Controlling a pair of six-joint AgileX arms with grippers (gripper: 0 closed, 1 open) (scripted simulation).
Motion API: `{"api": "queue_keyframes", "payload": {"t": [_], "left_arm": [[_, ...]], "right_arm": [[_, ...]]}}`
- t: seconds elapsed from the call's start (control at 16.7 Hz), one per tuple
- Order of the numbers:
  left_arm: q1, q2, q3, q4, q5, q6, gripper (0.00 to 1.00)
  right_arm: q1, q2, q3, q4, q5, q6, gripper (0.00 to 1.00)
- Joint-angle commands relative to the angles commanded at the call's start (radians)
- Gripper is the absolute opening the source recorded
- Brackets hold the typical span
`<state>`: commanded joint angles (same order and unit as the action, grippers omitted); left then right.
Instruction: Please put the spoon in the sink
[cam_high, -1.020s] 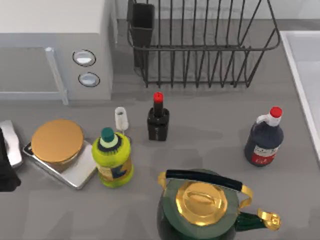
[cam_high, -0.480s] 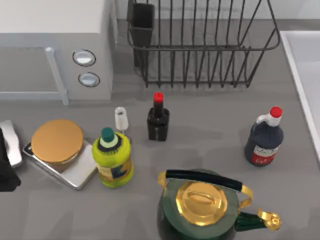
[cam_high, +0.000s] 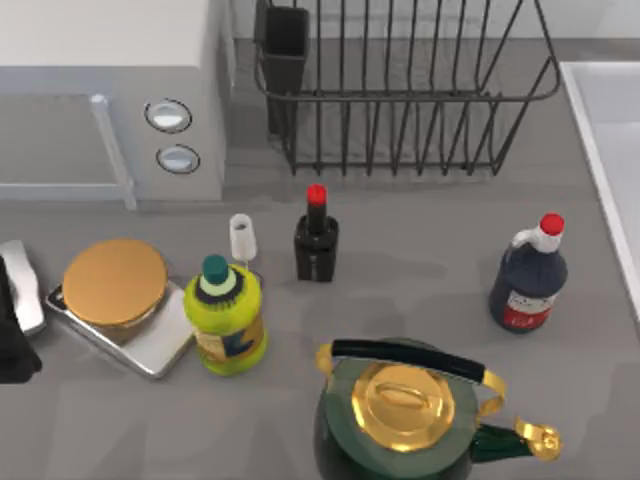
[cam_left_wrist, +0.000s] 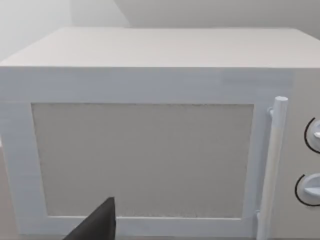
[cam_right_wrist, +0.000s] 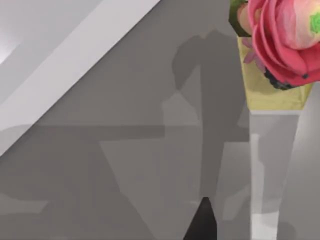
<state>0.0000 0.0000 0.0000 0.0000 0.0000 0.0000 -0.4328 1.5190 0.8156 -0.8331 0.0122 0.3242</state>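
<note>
From above, the left arm (cam_high: 12, 330) sits at the table's left edge as a dark shape; whether its gripper is open or closed I cannot tell. Just to its right lies a silver scale (cam_high: 150, 340) carrying a round golden lid (cam_high: 115, 282), and beyond that a yellow-green bottle (cam_high: 229, 320) with a small white cup (cam_high: 242, 238) behind it. Further right stand a black bottle with a red cap (cam_high: 316, 242), a green and gold kettle (cam_high: 400, 415) and a dark bottle with a white neck (cam_high: 528, 278). The microwave (cam_high: 110, 100) is behind the arm, the black wire rack (cam_high: 400, 90) further right, and the sink (cam_high: 605, 150) lies at the far right edge, well apart from the arm. I cannot make out a spoon.

From the left wrist, a dark fingertip (cam_left_wrist: 97, 224) points at the microwave door (cam_left_wrist: 142, 160), with the handle (cam_left_wrist: 272, 165) and two knobs beside it.

From the right wrist, a dark fingertip (cam_right_wrist: 201, 222) hangs over grey table, near a glass vase (cam_right_wrist: 272, 165) holding a pink flower (cam_right_wrist: 287, 35). A pale rim (cam_right_wrist: 75, 65) runs across the far side.
</note>
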Motion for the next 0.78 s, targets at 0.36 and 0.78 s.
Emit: {"api": "queue_keyframes", "payload": {"t": [0.36,0.78], "left_arm": [[0.000,0.000,0.000,0.000,0.000,0.000,1.00],[0.000,0.000,0.000,0.000,0.000,0.000,1.00]], "right_arm": [[-0.002,-0.107,0.155,-0.265,0.000,-0.004,0.00],[0.000,-0.102,0.170,-0.276,0.000,0.001,0.00]]}}
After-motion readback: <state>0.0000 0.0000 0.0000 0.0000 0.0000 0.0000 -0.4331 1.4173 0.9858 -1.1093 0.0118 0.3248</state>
